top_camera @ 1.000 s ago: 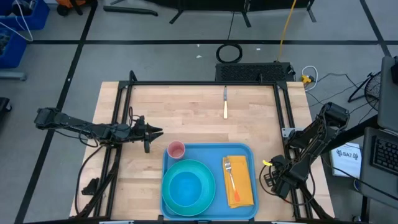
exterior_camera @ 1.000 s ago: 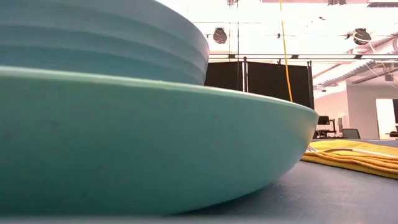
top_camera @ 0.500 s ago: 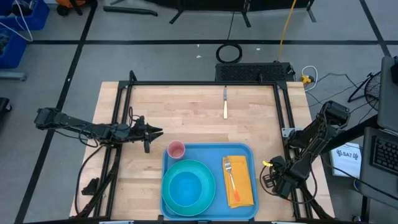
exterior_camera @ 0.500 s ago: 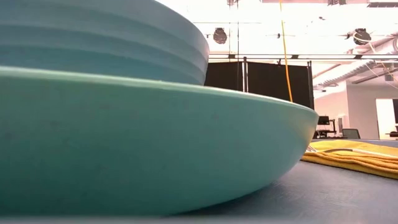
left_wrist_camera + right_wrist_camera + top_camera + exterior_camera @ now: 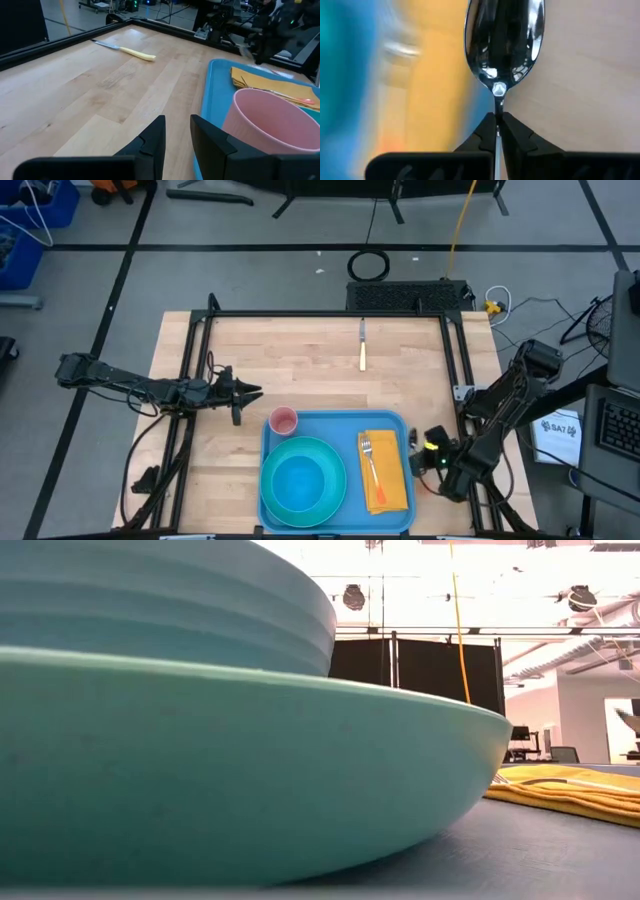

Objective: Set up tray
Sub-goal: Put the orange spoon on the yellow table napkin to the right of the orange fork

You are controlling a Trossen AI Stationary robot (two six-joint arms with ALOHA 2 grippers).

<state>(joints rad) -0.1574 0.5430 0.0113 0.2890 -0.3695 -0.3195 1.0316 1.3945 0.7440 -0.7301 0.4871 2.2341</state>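
Note:
The blue tray (image 5: 335, 425) lies at the table's near edge. On it stand a teal plate (image 5: 272, 465) with a blue bowl (image 5: 302, 482) in it, a pink cup (image 5: 284, 421), and a yellow napkin (image 5: 388, 480) with a fork (image 5: 370, 460) lying on it. My right gripper (image 5: 420, 455) is just off the tray's right rim, shut on a metal spoon (image 5: 504, 40). My left gripper (image 5: 252, 391) hovers left of the cup with its fingers (image 5: 155, 137) a narrow gap apart, empty. My right gripper pinches the spoon's thin handle (image 5: 497, 111) between its two fingertips, just behind the spoon's bowl. The fingers come from the table's right side and lie along the handle. The spoon's bowl sticks out ahead of them, by the tray's right rim.
A knife with a yellow handle (image 5: 362, 352) lies on the bare wood toward the table's far edge. A black frame (image 5: 200, 340) runs along the table's left, far and right sides. In the low view the plate (image 5: 250, 770) fills most of the picture.
My right gripper has shut on the spoon and come closer to the tray's right rim. The left arm and the things on the tray have kept still.

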